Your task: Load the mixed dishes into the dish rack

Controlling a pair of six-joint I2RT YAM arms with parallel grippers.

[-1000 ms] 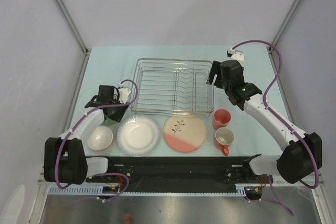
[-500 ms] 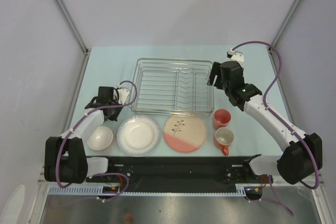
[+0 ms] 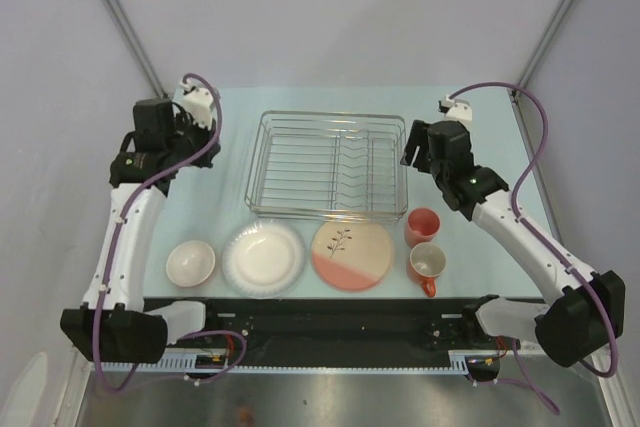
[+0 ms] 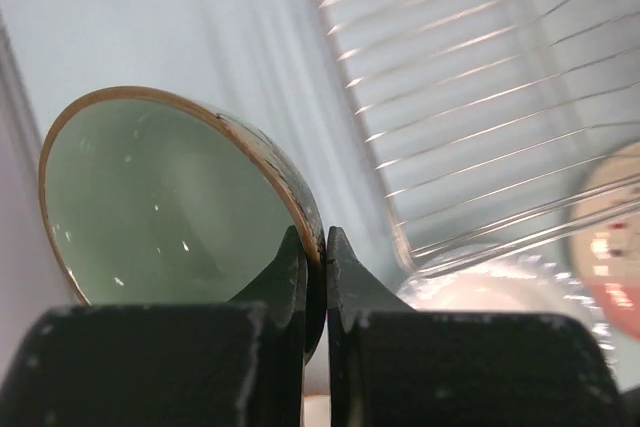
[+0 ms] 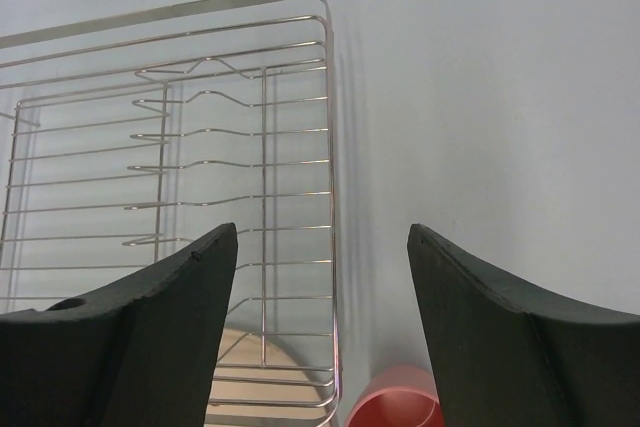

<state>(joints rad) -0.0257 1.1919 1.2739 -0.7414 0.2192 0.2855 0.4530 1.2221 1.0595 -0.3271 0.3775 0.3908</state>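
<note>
- Silver wire marks your target: the dish rack [image 3: 327, 114] sits on the middle of the bench [image 3: 330, 97] with nothing loaded in it. Its long axis runs left to right.
- Your left gripper [image 4: 315, 247] is pinched tight on the rim of the small tan-rimmed bowl [image 4: 170, 197]. The bowl hangs on edge above the bench, its pale hollow facing sideways rather than up.
- From that gripper the rack lies to the right and lower. In the left wrist view its corner wires show beside the bowl, apart from it.
- Your left arm is nearer the rack's left end, so I judge the coming move to be a carry rightward over the left rim, then down.
- Watch the bowl's lower edge, since tilted like this it could catch the rim wire.
- Your right gripper [image 5: 322, 232] hangs wide open and empty above the rack's right end, with the pink cup [image 5: 395, 402] near it.
- The white bowl [image 3: 190, 262], ruffled plate [image 3: 264, 257], cream plate [image 3: 352, 253] and orange mug [image 3: 428, 265] wait along the rack's near side.
</note>
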